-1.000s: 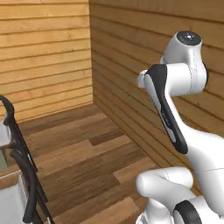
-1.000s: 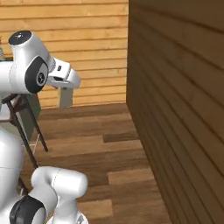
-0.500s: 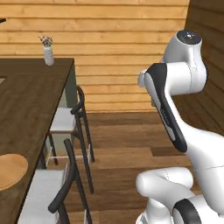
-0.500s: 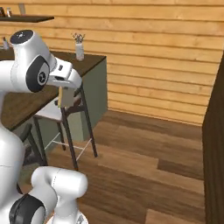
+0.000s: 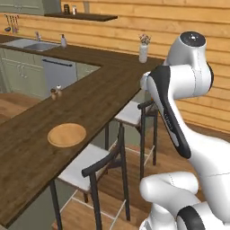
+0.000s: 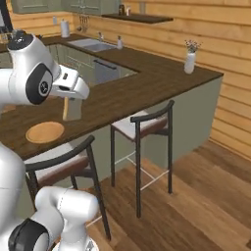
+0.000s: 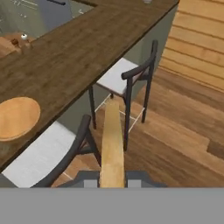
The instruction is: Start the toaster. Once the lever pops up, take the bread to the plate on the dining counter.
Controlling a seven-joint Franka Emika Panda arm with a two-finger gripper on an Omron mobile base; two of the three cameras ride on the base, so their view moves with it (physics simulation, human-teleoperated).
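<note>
Bread (image 7: 112, 144), a pale cream square slice seen edge-on in the hand view, hangs clamped between the two dark fingertips of the white arm's gripper (image 7: 112, 181); the jaws are closed tight on its upper edge, and in the right base view the same slice (image 6: 72, 109) hangs below the gripper (image 6: 73, 97). Landmark: the dining counter (image 5: 90, 103), a dark-brown wood plank top on a sage-green base; the slice is held in the air off the counter's seating side, above the stools rather than over the top. On the counter, near its front edge, lies the flat round tan-orange wooden plate (image 5: 67, 134), bare; in the right base view the slice sits just right of and above the plate (image 6: 44, 132), not touching it. Two small shakers (image 5: 55, 92) stand further along the counter beyond the plate; a white vase (image 5: 143, 52) stands at the counter's far corner. Two dark-framed stools with pale grey seats (image 5: 130, 114) are tucked under the counter's edge.
</note>
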